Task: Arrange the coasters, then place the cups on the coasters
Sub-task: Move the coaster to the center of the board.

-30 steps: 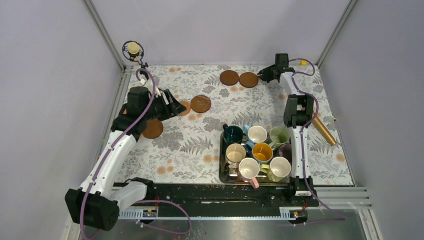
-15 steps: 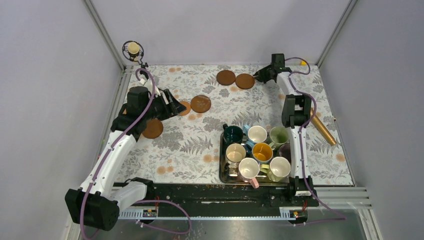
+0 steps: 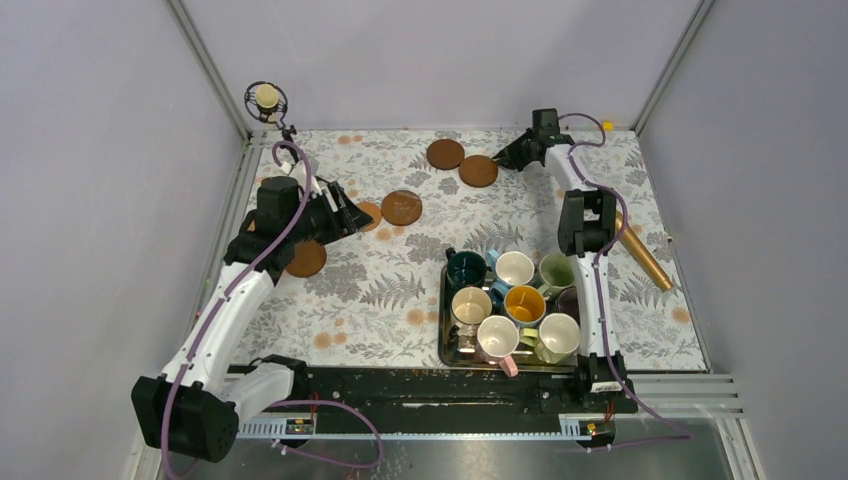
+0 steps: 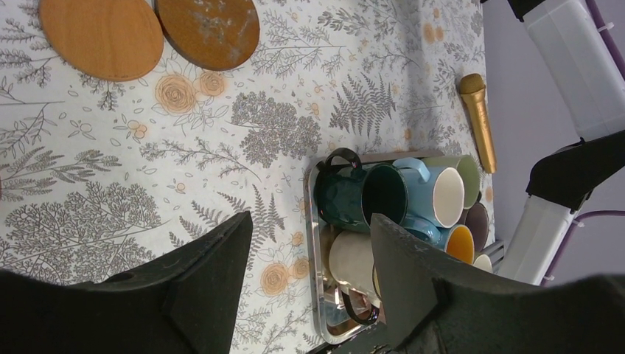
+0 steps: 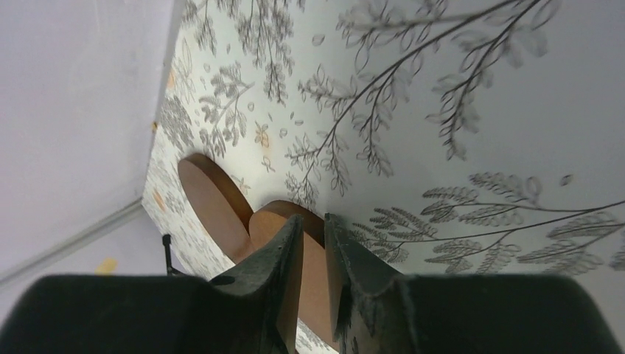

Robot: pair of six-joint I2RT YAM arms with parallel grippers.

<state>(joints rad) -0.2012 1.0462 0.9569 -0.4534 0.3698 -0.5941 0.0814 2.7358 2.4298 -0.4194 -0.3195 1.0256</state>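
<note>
With right gripper (image 3: 513, 153) pinched nearly shut on rim of far coaster (image 3: 478, 171), slide slowly along table (image 3: 380, 290), against neighbouring coaster (image 3: 445, 153) just beside. Allow room for cups (image 3: 515, 268) in tray (image 3: 442, 330). Leave left gripper (image 3: 350, 215) open, empty.

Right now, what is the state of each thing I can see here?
Right fingers: closed on the edge of one far coaster.
Left fingers: open, holding nothing.
Other coasters: flat on the table, no cup on them.
Cups: upright, crowded in the steel tray.
</note>
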